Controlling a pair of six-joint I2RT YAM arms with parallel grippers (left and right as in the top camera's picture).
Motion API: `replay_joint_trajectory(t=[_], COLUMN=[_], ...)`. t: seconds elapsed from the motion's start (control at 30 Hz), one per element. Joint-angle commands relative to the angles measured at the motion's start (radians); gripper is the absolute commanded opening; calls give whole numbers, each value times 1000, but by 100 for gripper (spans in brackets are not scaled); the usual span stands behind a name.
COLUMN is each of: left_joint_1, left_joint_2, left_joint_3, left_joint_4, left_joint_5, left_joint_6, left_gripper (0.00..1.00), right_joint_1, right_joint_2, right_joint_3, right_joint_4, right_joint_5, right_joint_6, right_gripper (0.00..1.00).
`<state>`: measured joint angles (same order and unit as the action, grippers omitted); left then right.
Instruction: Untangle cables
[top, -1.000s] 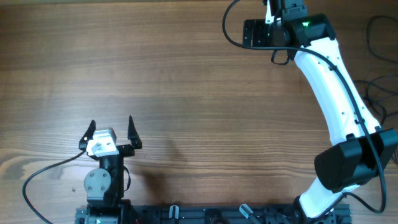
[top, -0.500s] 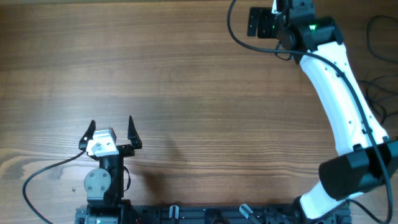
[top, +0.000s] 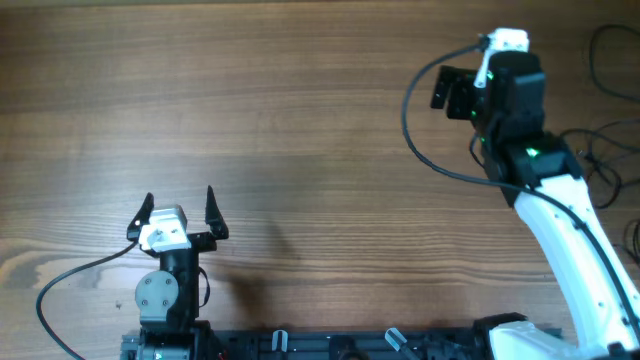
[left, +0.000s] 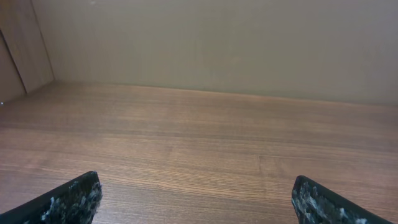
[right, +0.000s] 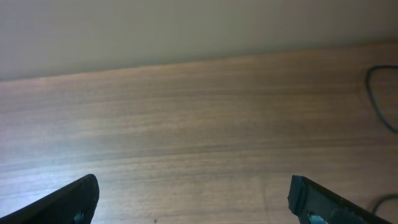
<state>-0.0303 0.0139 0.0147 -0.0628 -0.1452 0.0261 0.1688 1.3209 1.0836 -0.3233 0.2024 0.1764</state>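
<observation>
The overhead view is showing what neither wrist camera is catching in full. The thin black flexible cables (top: 603, 150) are lying as loose curly strands at the far right edge of the brown wood-grain table (top: 300, 120), and some are running out of the picture. The right wrist view is picking up only two curved stretches of them at its right margin, the lower one showing close to the right fingertip. The left wrist view is showing none, only bare wood and a plain beige wall (left: 217, 43).

The right gripper (right: 194, 199) is holding its jaws spread wide, its two black fingertips sitting in the lower corners of its own view with nothing between them. The left gripper (top: 179, 198) is sitting at the near left of the table, jaws likewise gaping and empty, well apart from the cables.

The right arm's white curved link (top: 565, 235) is rising just beside the strands; whether it is covering any, I cannot tell. A thicker black cord (top: 407, 115) is looping out from that arm's wrist over the wood. Another thick black cord (top: 45, 285) is curling beside the left arm's base.
</observation>
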Motion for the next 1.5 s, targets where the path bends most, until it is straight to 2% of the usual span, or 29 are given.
replay_joint_trajectory(t=[0.0,0.3,0.5,0.67,1.13,1.47], left_joint_1=[6,6,6,6,6,6], left_joint_2=[-11,-11,-11,-11,-11,-11], left_joint_3=[-9,-9,-9,-9,-9,-9], left_joint_4=[3,3,3,3,3,3], left_joint_5=[-2,-2,-2,-2,-2,-2], left_joint_6=[23,23,23,23,23,23], left_gripper=[100,100,100,100,100,100], right_joint_1=[-28,-35,-45,-45,-47,-128], right_joint_2=[-96,-344,-549,-648,-867,-1059], right_joint_3=[-99,-402,-612,-723,-898,-978], right_joint_4=[26,284,338,389,374,331], right_joint_5=[-27,-81,-81,-108,-133,-212], right_joint_6=[-16,-14,-12,-12,-17,-20], right_gripper=[100,100,100,100,100,100])
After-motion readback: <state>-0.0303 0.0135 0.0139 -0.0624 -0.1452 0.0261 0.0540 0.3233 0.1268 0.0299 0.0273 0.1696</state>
